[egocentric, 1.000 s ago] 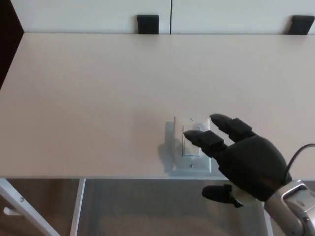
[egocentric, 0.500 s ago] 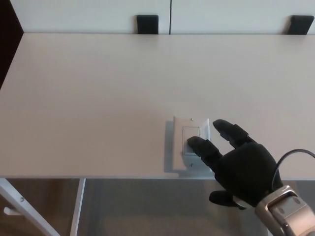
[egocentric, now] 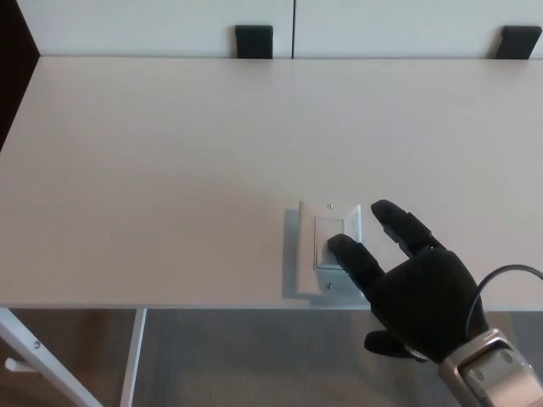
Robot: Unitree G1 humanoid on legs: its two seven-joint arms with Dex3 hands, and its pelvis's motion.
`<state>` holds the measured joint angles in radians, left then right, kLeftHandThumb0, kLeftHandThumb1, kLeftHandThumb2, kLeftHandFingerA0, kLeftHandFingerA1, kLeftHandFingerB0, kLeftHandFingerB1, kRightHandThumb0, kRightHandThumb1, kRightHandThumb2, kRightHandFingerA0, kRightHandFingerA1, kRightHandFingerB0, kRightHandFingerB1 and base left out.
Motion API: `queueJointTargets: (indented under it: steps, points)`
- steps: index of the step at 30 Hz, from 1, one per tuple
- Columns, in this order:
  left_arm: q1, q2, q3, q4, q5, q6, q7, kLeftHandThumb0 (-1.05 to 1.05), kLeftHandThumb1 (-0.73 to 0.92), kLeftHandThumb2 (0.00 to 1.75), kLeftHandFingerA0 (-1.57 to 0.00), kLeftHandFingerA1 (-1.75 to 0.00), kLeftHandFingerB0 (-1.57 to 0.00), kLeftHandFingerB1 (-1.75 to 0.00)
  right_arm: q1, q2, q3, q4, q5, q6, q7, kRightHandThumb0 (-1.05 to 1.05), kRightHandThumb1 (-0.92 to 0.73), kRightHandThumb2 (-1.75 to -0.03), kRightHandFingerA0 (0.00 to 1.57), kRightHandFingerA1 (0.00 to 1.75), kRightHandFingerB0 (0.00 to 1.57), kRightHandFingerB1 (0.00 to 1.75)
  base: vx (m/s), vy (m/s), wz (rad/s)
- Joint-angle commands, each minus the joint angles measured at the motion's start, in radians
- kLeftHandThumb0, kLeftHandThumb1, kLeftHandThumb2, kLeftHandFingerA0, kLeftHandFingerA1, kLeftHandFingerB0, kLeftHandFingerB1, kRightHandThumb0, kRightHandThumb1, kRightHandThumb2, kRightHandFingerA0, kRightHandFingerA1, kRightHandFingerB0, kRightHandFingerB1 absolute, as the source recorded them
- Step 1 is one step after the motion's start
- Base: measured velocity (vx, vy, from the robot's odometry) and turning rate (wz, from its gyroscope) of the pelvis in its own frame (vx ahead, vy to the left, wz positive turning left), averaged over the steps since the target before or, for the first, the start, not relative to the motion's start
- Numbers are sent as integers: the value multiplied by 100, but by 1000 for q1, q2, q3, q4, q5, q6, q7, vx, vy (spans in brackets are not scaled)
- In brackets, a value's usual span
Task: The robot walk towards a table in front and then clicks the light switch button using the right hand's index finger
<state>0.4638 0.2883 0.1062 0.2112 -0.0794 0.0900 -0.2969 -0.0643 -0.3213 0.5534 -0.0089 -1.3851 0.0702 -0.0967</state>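
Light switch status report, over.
Right hand open, one fingertip on the light switch rocker's lower part. Left hand not in view. Nothing else near it on the table.

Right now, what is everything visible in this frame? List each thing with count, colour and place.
table: one, white, fills most of the view
light switch: one, white plate with a rocker, near the table's front edge, right of centre
brackets: two, black, at the table's far edge, one centre, one far right
table legs: two, white, lower left below the tabletop
cable: one, black, looping by the wrist
right hand: one, black, lower right, one finger on the lower part of the rocker
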Motion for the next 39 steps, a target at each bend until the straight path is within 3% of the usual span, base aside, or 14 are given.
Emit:
queueJointTargets:
  steps: [1,4,5,12,13,14,21,22,26,31,32,36,37,39]
  points:
    - [-3,22,1,21,17,8,-3,-41,68,60,-41,-44,-36,-37,15,-25,14,-14,-35,32,-27,-97,-66,-97,0,5,7,24,0,0,0]
    - [-5,24,-1,26,20,4,-3,-41,68,60,-41,-44,-36,-37,17,-28,18,-17,-34,35,-28,-81,-75,-63,0,15,1,34,0,0,0]
    - [-9,28,-1,11,16,20,-7,-40,68,60,-40,-43,-34,-36,20,-30,15,-25,-25,32,-27,-95,-65,-96,0,6,6,27,0,0,0]
    - [-14,33,-5,9,16,25,-2,-39,68,60,-40,-43,-34,-36,22,-39,20,-27,-27,34,-29,-95,-65,-96,0,5,7,28,0,0,0]
    - [-14,34,-6,5,18,28,0,-38,67,60,-40,-43,-34,-36,23,-39,21,-28,-30,37,-24,-81,-76,-63,0,16,3,34,0,0,0]
    - [-16,35,-7,11,16,22,-4,-40,67,59,-40,-44,-34,-36,24,-39,22,-25,-27,37,-26,-89,-62,-97,0,10,6,31,0,0,0]
    - [-26,39,-8,28,14,12,-9,-40,67,59,-40,-45,-35,-37,22,-36,21,-6,-16,40,-32,-94,-65,-96,0,5,8,31,0,0,0]
    - [-27,39,-8,28,13,16,-9,-40,66,59,-40,-45,-35,-37,20,-35,19,1,-12,40,-33,-81,-74,-62,0,17,5,35,0,0,0]
    - [-22,37,-9,16,16,24,-2,-41,67,60,-41,-44,-36,-37,17,-35,18,15,-3,40,-17,-85,-60,-97,0,13,9,34,0,0,0]
    - [-19,43,-8,9,13,14,-13,-40,66,59,-40,-44,-34,-36,21,-37,22,29,13,26,-49,-81,-74,-63,0,18,8,36,0,0,0]
    - [-24,43,-11,10,19,25,-4,-41,66,59,-41,-44,-35,-36,23,-39,24,28,10,27,-54,-81,-58,-96,0,19,9,42,0,0,0]
    - [-28,39,-9,1,11,38,-6,-40,66,59,-40,-45,-34,-36,19,-56,36,26,2,19,-30,-82,-78,-63,0,20,30,49,0,0,0]
    - [-28,39,-9,1,11,39,-6,-40,66,59,-40,-44,-35,-36,22,-57,34,21,17,11,-27,-85,-64,-98,4,20,36,58,0,0,0]
    - [-31,41,-9,3,13,40,-7,-40,66,59,-40,-44,-35,-36,26,-60,29,17,53,-11,-36,-83,-77,-63,2,33,50,50,0,0,0]
